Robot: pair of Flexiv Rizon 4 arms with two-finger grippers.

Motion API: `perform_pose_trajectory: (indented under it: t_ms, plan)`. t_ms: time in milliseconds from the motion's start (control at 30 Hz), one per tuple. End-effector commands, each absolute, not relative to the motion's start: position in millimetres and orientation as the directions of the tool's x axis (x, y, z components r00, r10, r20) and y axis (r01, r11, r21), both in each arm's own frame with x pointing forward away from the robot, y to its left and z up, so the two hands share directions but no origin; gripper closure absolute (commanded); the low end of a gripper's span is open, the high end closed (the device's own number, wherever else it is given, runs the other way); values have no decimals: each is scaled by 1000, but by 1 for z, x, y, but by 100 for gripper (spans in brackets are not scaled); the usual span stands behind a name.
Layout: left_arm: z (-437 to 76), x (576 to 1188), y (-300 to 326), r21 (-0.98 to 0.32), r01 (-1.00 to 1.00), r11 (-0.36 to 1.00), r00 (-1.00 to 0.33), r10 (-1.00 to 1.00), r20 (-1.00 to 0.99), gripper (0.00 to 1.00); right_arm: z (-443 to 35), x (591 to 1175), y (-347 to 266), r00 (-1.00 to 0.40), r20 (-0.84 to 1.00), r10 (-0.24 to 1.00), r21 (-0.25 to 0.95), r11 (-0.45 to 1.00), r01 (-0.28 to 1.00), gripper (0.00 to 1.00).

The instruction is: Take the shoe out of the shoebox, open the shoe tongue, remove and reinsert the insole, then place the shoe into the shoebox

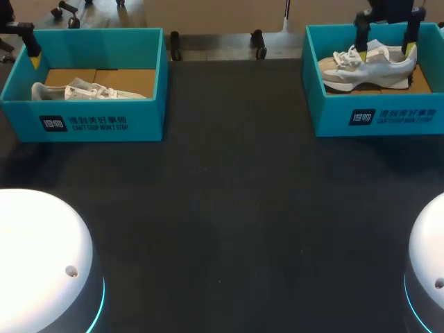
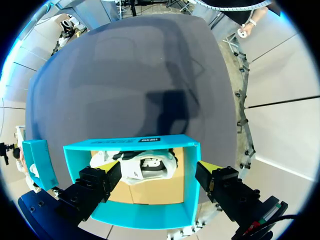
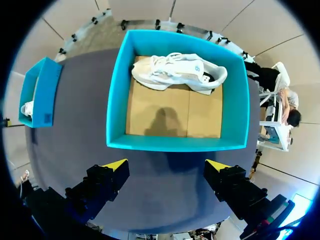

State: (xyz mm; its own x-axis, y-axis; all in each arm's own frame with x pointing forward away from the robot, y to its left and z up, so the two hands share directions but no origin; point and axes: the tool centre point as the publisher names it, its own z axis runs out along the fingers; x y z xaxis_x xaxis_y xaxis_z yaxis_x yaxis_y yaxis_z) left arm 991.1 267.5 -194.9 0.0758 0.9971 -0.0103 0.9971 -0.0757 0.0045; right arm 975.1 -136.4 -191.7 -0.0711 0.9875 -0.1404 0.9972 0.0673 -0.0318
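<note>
Shoe (image 3: 177, 72) lies in right shoebox (image 3: 115, 95), ahead of right end effector (image 3: 166, 164), which is spread apart; left end effector (image 2: 159, 166), also apart, hangs over second shoe (image 2: 145, 170).

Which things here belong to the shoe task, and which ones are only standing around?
For the task: left shoebox, left shoe, right shoebox, right shoe, left gripper, right gripper, both open.
Not for the task: dark table, white arm bases.

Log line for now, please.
stage: nothing grasped | left gripper: jaws open, over left shoebox | right gripper: jaws open, at right shoebox | left shoe, right shoe: boxed
</note>
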Motion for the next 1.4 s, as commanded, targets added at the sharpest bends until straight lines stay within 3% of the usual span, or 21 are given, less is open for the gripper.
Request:
perform_pose_trajectory:
  t_ms: [33, 300, 867, 1300, 1400]
  plan:
    - [-194, 990, 268, 7, 997, -77, 77, 997, -9, 0, -192, 974, -136, -71, -142, 987, -30, 67, 997, 0]
    - [-194, 990, 268, 7, 997, -77, 77, 997, -9, 0, -199, 1034, -158, -66, -218, 974, 26, 73, 997, 0]
    - [-194, 990, 268, 7, 997, -77, 77, 997, -9, 0, -199, 1034, -158, -66, -218, 974, 26, 73, 997, 0]
    - [-194, 990, 268, 7, 997, -77, 77, 997, -9, 0, -217, 1084, -217, -72, -207, 976, 87, 92, 992, 0]
    - [-194, 990, 268, 7, 997, -77, 77, 997, -9, 0, -228, 1093, -227, -102, -154, 983, 187, 131, 974, 0]
